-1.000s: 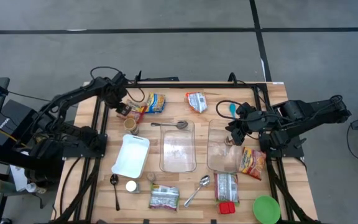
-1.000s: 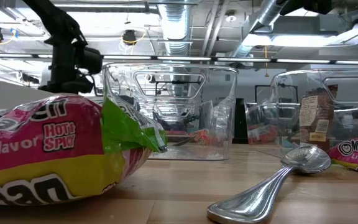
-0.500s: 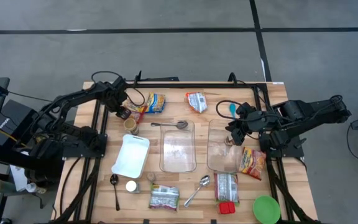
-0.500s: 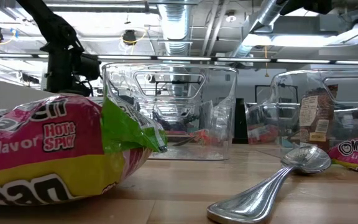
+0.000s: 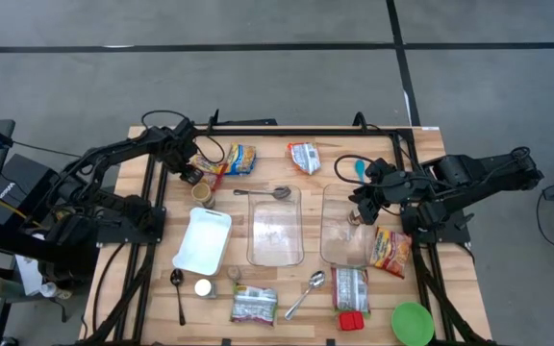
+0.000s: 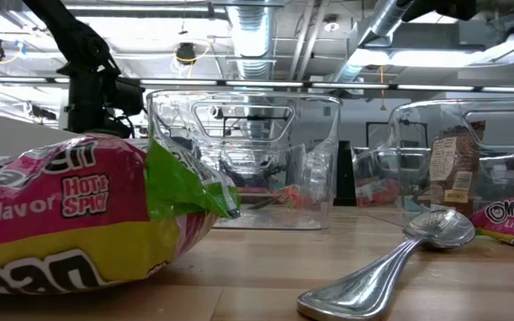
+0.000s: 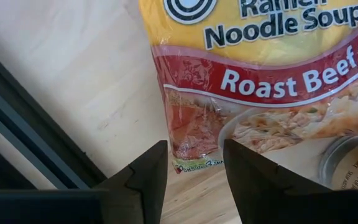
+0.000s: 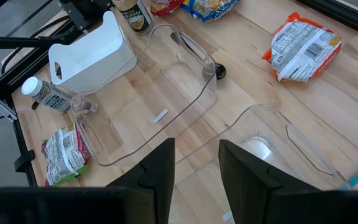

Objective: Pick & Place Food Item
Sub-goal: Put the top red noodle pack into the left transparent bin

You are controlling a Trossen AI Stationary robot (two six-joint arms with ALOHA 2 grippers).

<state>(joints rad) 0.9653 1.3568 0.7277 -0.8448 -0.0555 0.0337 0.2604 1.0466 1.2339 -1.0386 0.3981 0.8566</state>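
My left pincer (image 7: 193,165) hangs spread just above the lower edge of the ramen noodle soup packet (image 7: 272,74) — fingers apart, touching nothing. The packet lies flat on the tabletop (image 7: 73,74), a small jar (image 7: 348,163) just beside it. From above, that packet (image 5: 239,159) sits near the far left corner, my left pincer (image 5: 189,175) at its end. Farther right, two clear bins (image 5: 276,226) stand side by side mid-tabletop. My right pincer (image 8: 196,163) waits over the right bin (image 5: 346,228) — spread too, holding nothing.
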